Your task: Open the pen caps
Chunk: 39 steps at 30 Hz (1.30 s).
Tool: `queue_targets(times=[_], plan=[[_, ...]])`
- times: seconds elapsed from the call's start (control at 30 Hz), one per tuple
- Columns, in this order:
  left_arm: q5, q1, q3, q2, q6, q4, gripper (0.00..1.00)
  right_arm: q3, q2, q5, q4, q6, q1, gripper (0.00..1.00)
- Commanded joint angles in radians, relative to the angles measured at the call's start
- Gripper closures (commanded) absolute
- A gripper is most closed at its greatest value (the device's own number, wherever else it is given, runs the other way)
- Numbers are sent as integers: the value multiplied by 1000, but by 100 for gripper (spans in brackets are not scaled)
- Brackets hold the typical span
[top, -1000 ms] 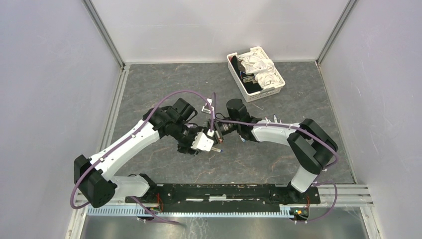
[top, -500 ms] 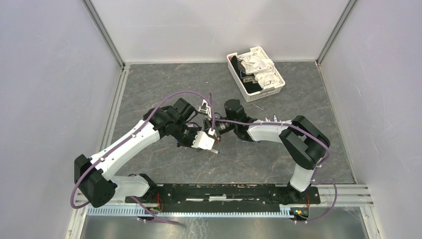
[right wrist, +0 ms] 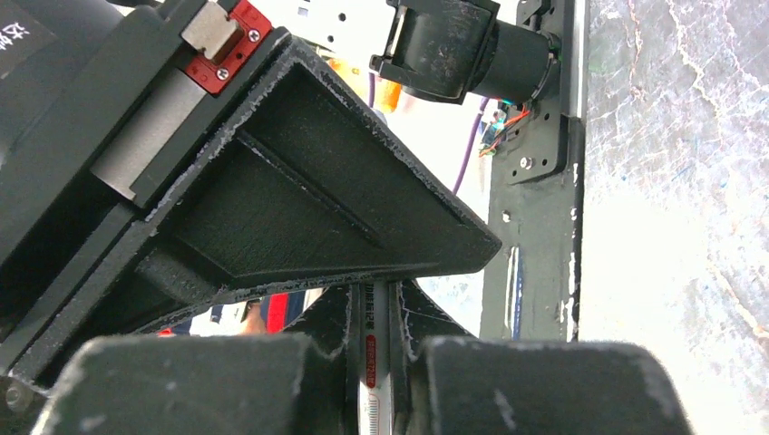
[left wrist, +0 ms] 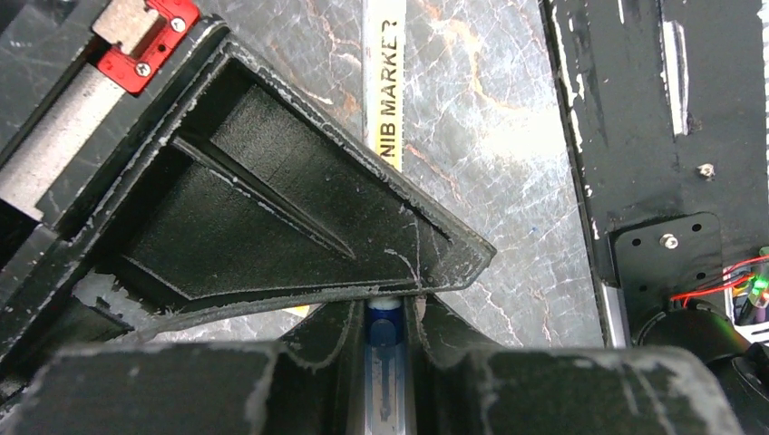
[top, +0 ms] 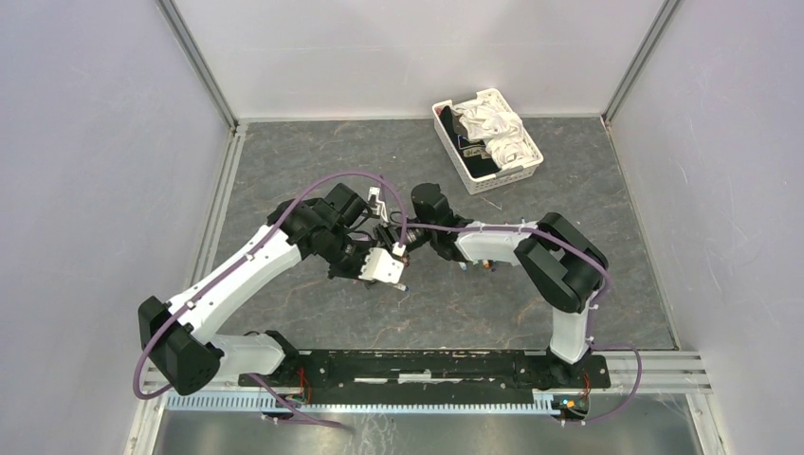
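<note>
Both arms were nose to nose around the middle of the dark grey marbled table (top: pixel 313 161). The left gripper (left wrist: pixel 388 304) was clamped tight on a slim marker pen with a blue end (left wrist: pixel 384 331). The right gripper (right wrist: pixel 372 294) pinched a thin white-barrelled pen with a red band (right wrist: pixel 371 349). Couldn't tell if it's the same pen. The blue-ended marker's yellow-labelled barrel stuck out just beyond the left gripper.
</note>
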Motion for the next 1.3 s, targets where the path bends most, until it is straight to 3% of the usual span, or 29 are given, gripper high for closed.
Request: queue_targets(times=[0.0, 0.17, 0.2, 0.23, 0.27, 0.3, 0.33, 0.37, 0.4, 0.43, 0.47, 0.5, 0.67, 0.77, 0.83, 1.03, 1.27], plan=[[152, -29, 60, 22, 15, 80, 98, 186, 47, 194, -176, -126, 22, 100], [99, -35, 91, 50, 40, 50, 98, 387, 142, 255, -584, -385, 15, 100], [53, -33, 101, 53, 58, 21, 98, 370, 128, 260, -684, -489, 7, 100], [-57, -16, 107, 47, 89, -39, 98, 291, 62, 301, -899, -642, -1, 100], [-167, 77, 93, 20, 152, -101, 98, 125, -65, 382, -1032, -832, 2, 100], [-215, 323, 58, -20, 344, -150, 98, -218, -285, 390, -894, -824, -4, 100], [-202, 558, 0, -60, 557, -169, 98, -564, -487, 391, -506, -542, -63, 100], [-203, 600, -16, -73, 638, -202, 98, -670, -556, 352, -265, -355, -101, 100], [-207, 458, 7, -80, 489, -177, 98, -575, -528, 305, -346, -410, -97, 100], [-250, 309, 21, -76, 347, -135, 98, -447, -473, 324, -602, -601, -78, 100], [-285, 213, 23, -65, 278, -121, 98, -395, -449, 321, -673, -629, -63, 100], [-300, 144, 24, -59, 226, -123, 98, -420, -447, 300, -587, -563, -64, 100], [-409, -50, -32, -131, 163, -63, 98, -378, -436, 311, -589, -549, -66, 100], [-341, -93, 28, -109, 72, -76, 97, -325, -427, 292, -572, -531, -63, 100], [-303, -108, 27, -112, 19, -43, 80, -279, -414, 288, -572, -521, -61, 100], [-197, -111, -49, -196, -45, 145, 13, -172, -355, 277, -456, -416, -43, 100], [-163, -114, -87, -225, -25, 232, 5, -85, -273, 276, -330, -318, -20, 100]])
